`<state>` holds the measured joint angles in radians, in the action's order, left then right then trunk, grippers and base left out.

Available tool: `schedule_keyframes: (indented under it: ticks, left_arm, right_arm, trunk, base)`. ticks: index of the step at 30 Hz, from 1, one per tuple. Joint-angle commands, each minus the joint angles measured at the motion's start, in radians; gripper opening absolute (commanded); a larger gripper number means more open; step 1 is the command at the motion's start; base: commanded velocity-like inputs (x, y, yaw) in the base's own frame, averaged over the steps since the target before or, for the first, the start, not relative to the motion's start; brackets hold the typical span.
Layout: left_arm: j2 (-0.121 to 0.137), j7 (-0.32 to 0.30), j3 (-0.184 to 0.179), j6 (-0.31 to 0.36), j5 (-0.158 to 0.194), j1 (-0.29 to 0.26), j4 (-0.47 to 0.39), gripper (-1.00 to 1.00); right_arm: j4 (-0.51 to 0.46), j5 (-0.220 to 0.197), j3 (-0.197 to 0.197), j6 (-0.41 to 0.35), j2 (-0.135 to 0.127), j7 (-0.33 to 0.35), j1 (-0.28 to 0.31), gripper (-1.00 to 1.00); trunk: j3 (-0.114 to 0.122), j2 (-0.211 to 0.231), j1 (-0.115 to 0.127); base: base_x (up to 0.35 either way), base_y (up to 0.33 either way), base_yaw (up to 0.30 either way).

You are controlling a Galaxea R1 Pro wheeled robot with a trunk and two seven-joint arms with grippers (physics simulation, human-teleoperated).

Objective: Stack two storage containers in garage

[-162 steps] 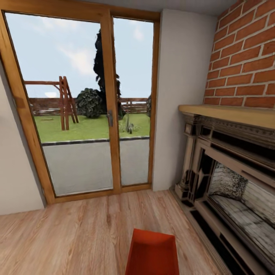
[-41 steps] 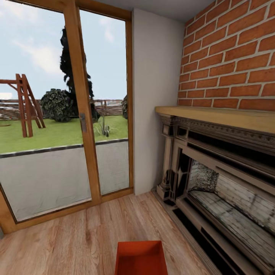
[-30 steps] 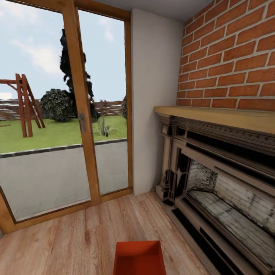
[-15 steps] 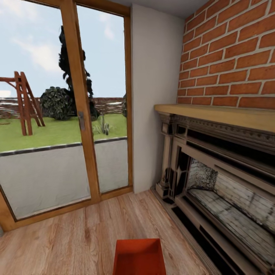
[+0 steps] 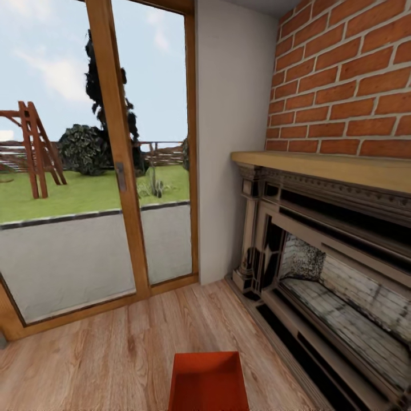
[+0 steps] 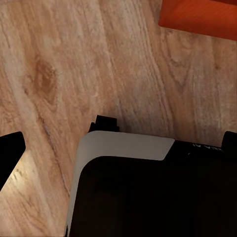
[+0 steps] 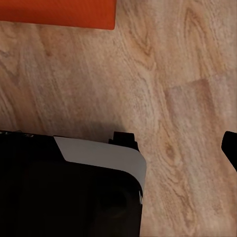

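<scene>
At the bottom centre of the head view, an orange-red storage container (image 5: 209,381) sits on the light wood-plank floor (image 5: 114,354), its open top facing up and its near end cut off by the frame edge. Only this one container is in sight. To the right of it runs the ornate fireplace (image 5: 331,257), dark and carved, with a pale wooden mantel (image 5: 331,166) above and red brick (image 5: 348,80) filling the upper right of the frame. A beige wall strip (image 5: 231,142) stands between the brick and the glass doors (image 5: 85,171), whose wooden frame takes up the left half; through the glass show a lawn, a wooden swing frame (image 5: 31,145) and a dark bush (image 5: 85,149).

In the left wrist view, a corner of the container (image 6: 200,17) shows at the upper right of the frame, over plank flooring, with the robot's dark, white-edged body (image 6: 148,192) across the lower part. Small white lettering on that body is too blurred to read. In the right wrist view, the container's edge (image 7: 57,12) lies along the upper left of the frame.

Dark tips at the wrist frames' edges may be fingers, but for each tool I cannot tell whether it is wide or narrow.
</scene>
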<state>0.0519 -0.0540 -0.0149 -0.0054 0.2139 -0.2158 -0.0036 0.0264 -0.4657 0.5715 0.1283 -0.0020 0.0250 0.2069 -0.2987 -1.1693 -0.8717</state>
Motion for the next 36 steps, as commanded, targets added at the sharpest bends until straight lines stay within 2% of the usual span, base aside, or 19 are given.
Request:
schedule_keyframes:
  ticks: [1,36]
  left_arm:
    - [0.0,-0.004,-0.002,-0.001,0.008,-0.001,0.001,1.0]
    - [0.0,-0.004,-0.002,-0.001,0.008,-0.001,0.001,1.0]
  right_arm:
    - [0.003,-0.01,0.008,0.005,0.0,0.003,0.001,1.0]
    - [0.003,-0.01,0.008,0.006,0.0,0.003,0.002,1.0]
  trunk:
    - [-0.003,-0.001,0.0]
    - [-0.058,-0.001,0.0]
  base:
    - [0.0,0.0,0.0]
    - [0.0,0.0,0.0]
